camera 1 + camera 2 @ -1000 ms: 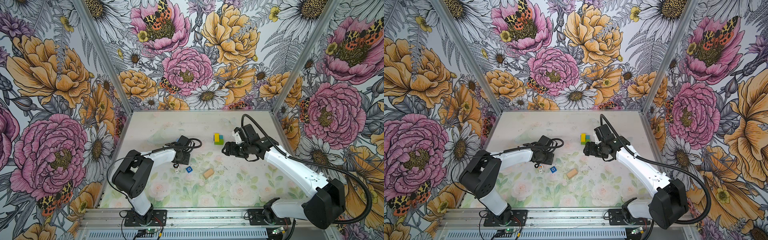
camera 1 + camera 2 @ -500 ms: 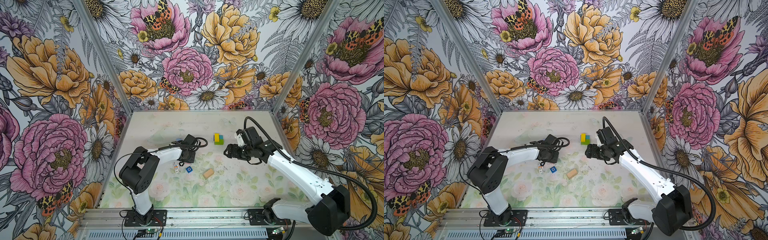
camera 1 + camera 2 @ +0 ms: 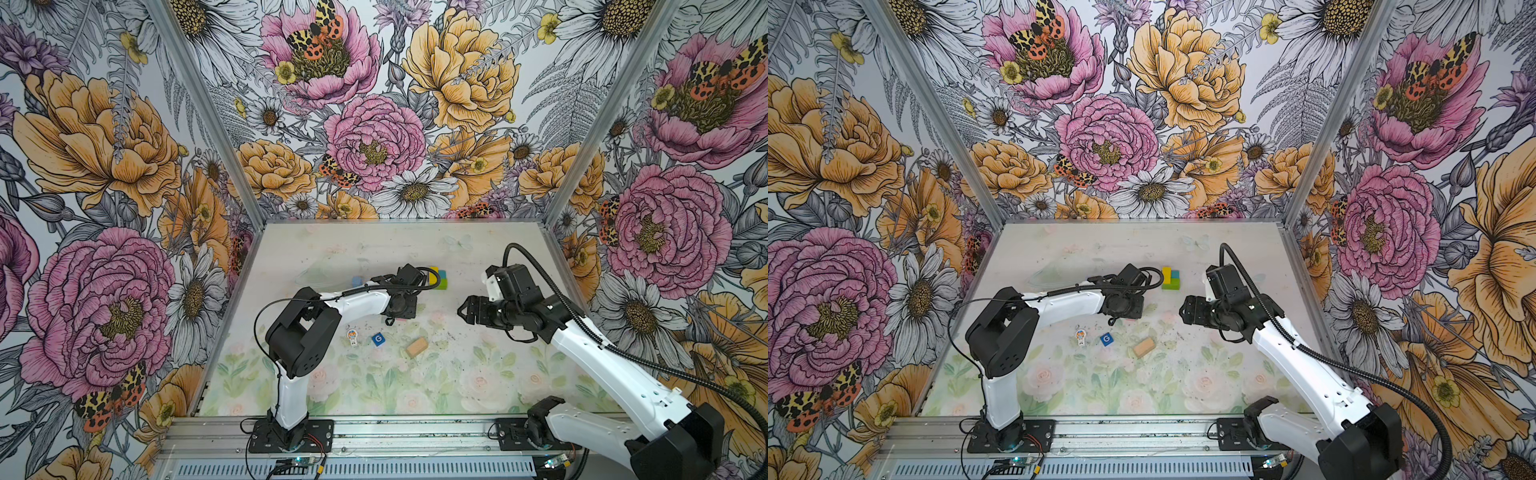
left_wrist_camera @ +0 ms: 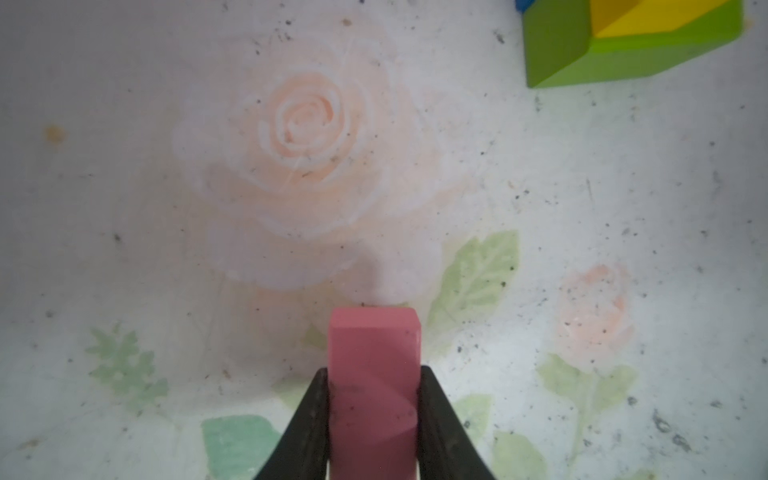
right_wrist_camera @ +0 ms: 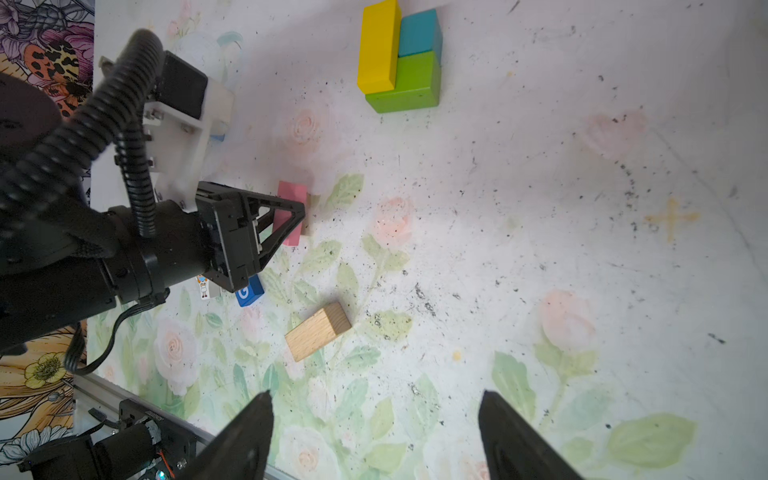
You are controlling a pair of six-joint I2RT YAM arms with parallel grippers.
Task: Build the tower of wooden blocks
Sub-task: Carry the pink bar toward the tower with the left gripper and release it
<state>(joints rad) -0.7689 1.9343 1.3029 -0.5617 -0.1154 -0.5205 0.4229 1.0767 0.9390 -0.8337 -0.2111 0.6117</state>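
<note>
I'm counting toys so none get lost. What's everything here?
pink brick: one, pink, in left jaws
yellow brick: one, yellow, far cluster
green brick: one, green, same cluster
teal cube: one, blue-green, same cluster
small cube: one, light blue, beyond left arm
G cube: one, dark blue, mid-table
tan brick: one, plain wood, near G cube
toy figure: one, white, beside G cube
table: one, floral
left arm: one, white-black, jaws shut on pink brick
right arm: one, white-black, jaws open

Both top views: high at the front, angled down over the whole tabletop (image 3: pixel 374 249), near-identical. Left wrist: close to the tabletop, past the left claw (image 4: pixel 373 376). Right wrist: farther back, past the right claw (image 5: pixel 376 395); both wrists catch the tower (image 4: pixel 557 41).
</note>
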